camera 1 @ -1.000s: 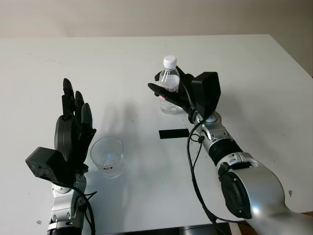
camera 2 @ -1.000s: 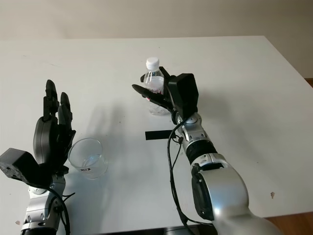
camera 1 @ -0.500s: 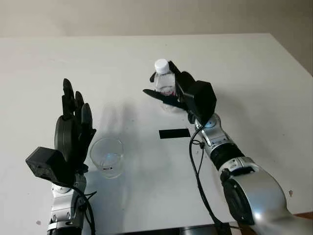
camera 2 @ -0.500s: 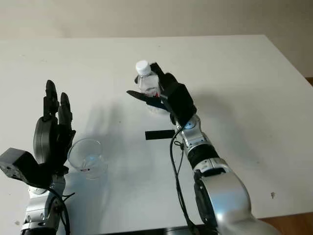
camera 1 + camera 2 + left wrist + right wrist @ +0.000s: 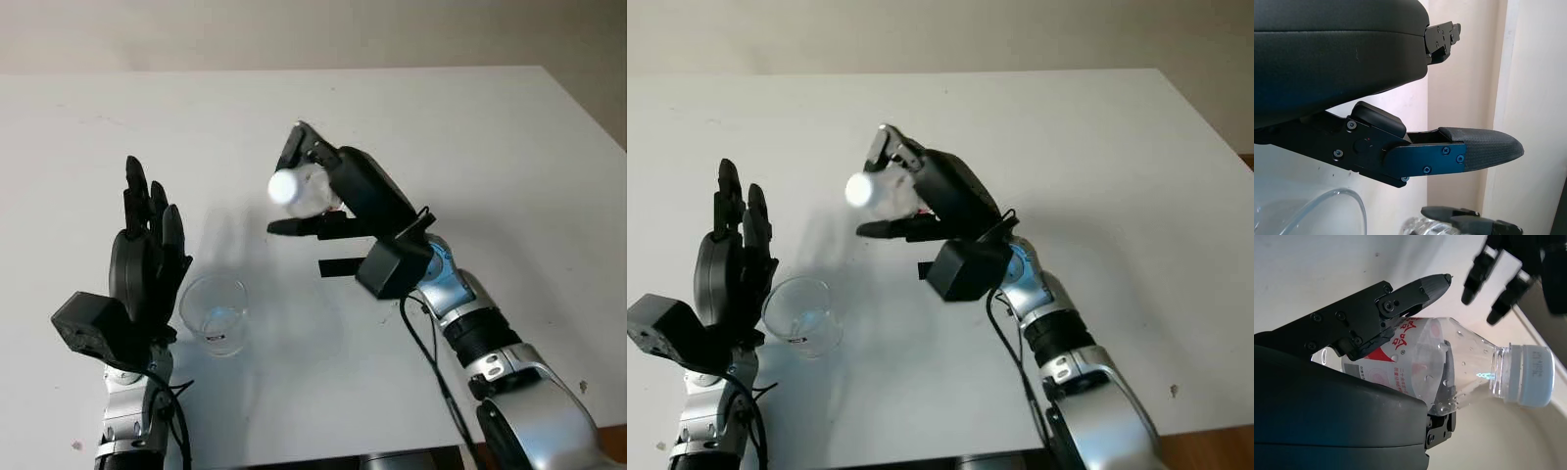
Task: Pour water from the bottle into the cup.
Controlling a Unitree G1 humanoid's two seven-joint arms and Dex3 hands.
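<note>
— Since a second ago, what has moved?

— Back then the bottle (image 5: 302, 191) stood upright on the surface (image 5: 509, 147) inside the right hand (image 5: 328, 191). It has since come up off the surface and been tipped over, so its white cap (image 5: 282, 186) points out sideways toward the left hand (image 5: 147, 259).

— How is the right hand holding it?

— Fingers (image 5: 1396, 303) wrapped around the labelled body, which sits against the palm; the neck and cap stick out past the fingertips. The cap looks still on, though it is smeared by motion in the head views.

— And the cup (image 5: 215, 313)?

— Upright on the surface just beside the left hand's palm, below and to the left-hand side of the bottle's cap, well apart from it.

— What about the left hand itself?

— Unchanged: raised beside the cup, grasping nothing, fingers straight and pointing away from the robot.

— Anything else near the right hand?

— A black strip (image 5: 338, 267) lies flat on the surface under its wrist.
</note>
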